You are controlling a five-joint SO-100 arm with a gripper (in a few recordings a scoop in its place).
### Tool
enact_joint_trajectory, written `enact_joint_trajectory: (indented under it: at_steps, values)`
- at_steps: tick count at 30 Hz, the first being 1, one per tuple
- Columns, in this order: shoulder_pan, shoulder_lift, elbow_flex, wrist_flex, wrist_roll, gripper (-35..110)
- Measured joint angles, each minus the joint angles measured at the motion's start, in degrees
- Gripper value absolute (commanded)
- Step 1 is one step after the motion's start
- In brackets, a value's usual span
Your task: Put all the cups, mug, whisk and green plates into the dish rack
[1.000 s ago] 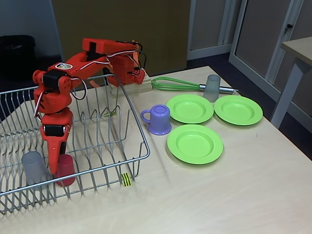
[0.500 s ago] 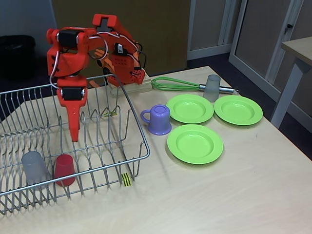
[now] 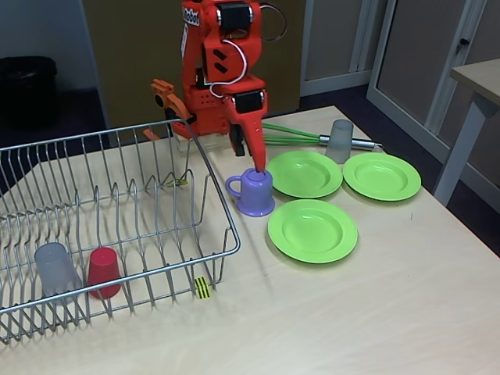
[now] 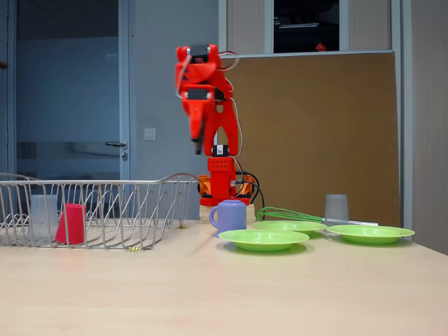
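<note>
Fingers: the orange gripper points down, its tips seeming to overlap the lilac mug's upturned base in the higher fixed view. In the low side fixed view, the gripper hangs well above the mug. The fingers are part open; nothing is seen between them.

Mug: lilac, loop handle toward the dish rack, standing on the table just right of the rack's corner.

Dish rack: silver wire, rows of upright prongs, yellow-black striped tag on its front edge. Also seen at the left of the low side view.

Cups in rack: one red cup, mouth down, leaning; one translucent grey cup just to its left. Both stand at the rack's near left end; in the side view the red cup tilts beside the grey one.

Cup on table: a second grey cup, mouth down, standing by the whisk's handle, behind the plates.

Whisk: green wire loops, silver handle, lying flat on the table behind the plates, partly hidden by the arm.

Green plates: three, all flat on the table right of the mug. One nearest the camera; one behind it, beside the mug; one furthest right.
</note>
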Motion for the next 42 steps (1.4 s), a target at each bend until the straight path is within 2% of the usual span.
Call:
enact_joint_trajectory:
  at_steps: [4, 10, 16, 20, 27, 42]
  values:
    - [-6.24, 6.94, 13.71, -0.26, 17.49, 44]
    - [-15.21, 12.92, 30.67, -9.49, 41.92, 48]
    - [-21.09, 13.89, 41.66, -19.95, 55.2, 50]
    - [-22.15, 13.89, 45.26, -23.99, 59.06, 49]
    - [-22.41, 13.36, 49.31, -30.06, 60.29, 48]
    - [-18.63, 6.68, 50.8, -36.47, 55.72, 41]
